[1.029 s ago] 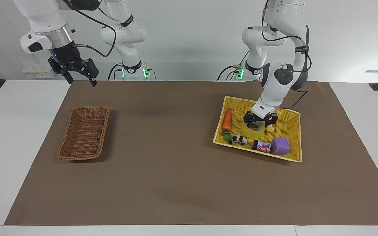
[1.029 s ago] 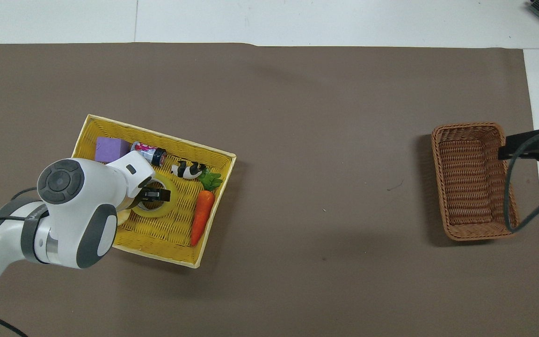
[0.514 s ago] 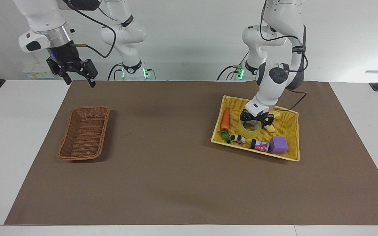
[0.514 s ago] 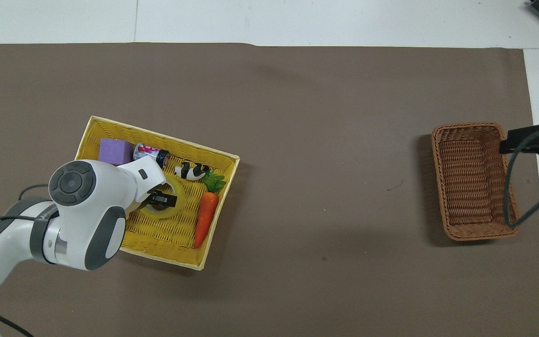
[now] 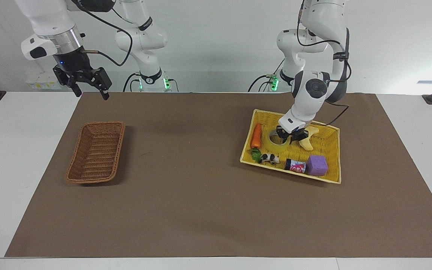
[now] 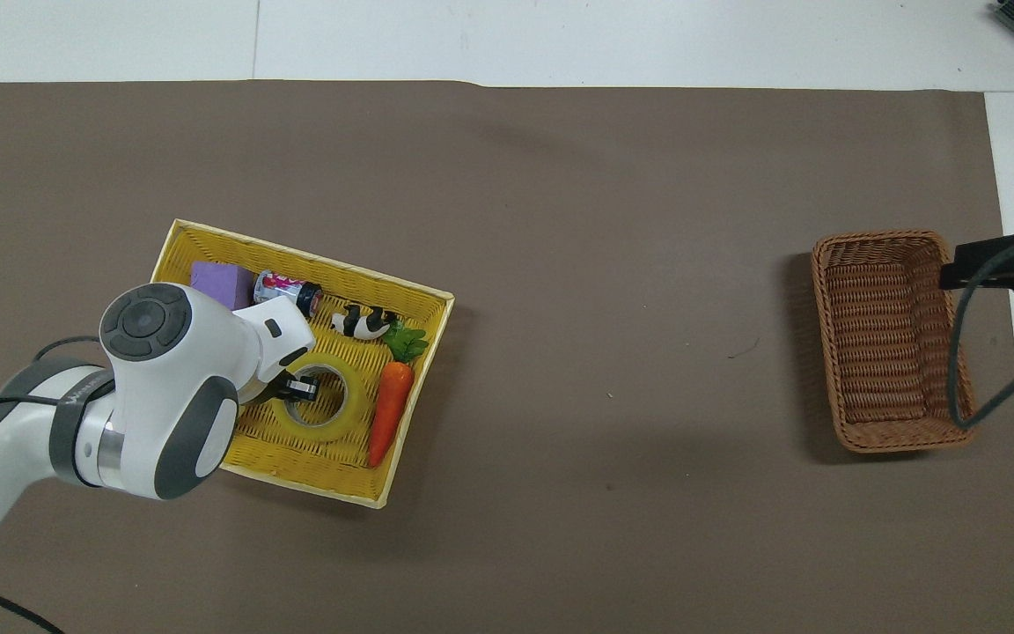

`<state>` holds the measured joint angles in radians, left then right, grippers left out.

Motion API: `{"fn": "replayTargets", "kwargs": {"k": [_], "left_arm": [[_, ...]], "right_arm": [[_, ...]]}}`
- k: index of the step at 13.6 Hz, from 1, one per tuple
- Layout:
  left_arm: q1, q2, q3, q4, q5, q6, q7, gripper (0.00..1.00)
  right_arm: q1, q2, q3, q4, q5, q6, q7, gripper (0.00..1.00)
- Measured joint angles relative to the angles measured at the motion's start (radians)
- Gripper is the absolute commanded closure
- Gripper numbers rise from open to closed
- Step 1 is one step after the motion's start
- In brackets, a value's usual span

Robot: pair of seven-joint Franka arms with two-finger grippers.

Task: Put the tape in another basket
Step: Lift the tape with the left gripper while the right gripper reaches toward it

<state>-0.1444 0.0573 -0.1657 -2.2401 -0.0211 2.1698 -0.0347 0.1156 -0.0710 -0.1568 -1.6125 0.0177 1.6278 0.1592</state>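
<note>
Since a second ago the left end effector (image 5: 290,136) has closed on the rim of the tape (image 5: 278,139) and the yellow basket (image 5: 333,151) has slid slightly toward the wicker basket. Its fingertips pinch the roll's wall on the side toward the banana (image 5: 308,139). Within the yellow basket the tape lies beside the carrot (image 5: 256,136), with the toy cow (image 5: 270,158), the small can (image 5: 295,166) and the purple cube (image 5: 317,165) farther from the robots. At the right arm's end of the table (image 5: 21,150), the brown wicker basket (image 5: 96,152) sits on the brown mat (image 5: 186,180). Above the wicker basket's end of the mat, the right end effector (image 5: 88,88) waits with fingers spread wide, holding nothing.
</note>
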Motion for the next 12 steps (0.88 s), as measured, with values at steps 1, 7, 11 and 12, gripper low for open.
{"fn": "replayTargets", "kwargs": {"k": [1,7,11,12], "left_arm": [[0.001,0.0,0.002,0.027,0.0,-0.039,-0.004,1.0],[0.032,-0.005,0.02,0.216,0.0,-0.201,-0.008,1.0],[0.049,-0.018,0.022,0.317,-0.018,-0.247,-0.062,1.0],[0.048,-0.018,0.018,0.334,-0.04,-0.248,-0.099,1.0]], "right_arm": [[0.0,0.0,0.0,0.0,0.0,0.0,0.0,0.0],[0.002,0.0,0.008,0.002,0.0,0.001,-0.001,0.0],[0.01,0.0,0.03,0.005,0.0,0.003,-0.001,0.0],[0.01,0.0,0.032,0.005,0.0,0.009,-0.001,0.0]]}}
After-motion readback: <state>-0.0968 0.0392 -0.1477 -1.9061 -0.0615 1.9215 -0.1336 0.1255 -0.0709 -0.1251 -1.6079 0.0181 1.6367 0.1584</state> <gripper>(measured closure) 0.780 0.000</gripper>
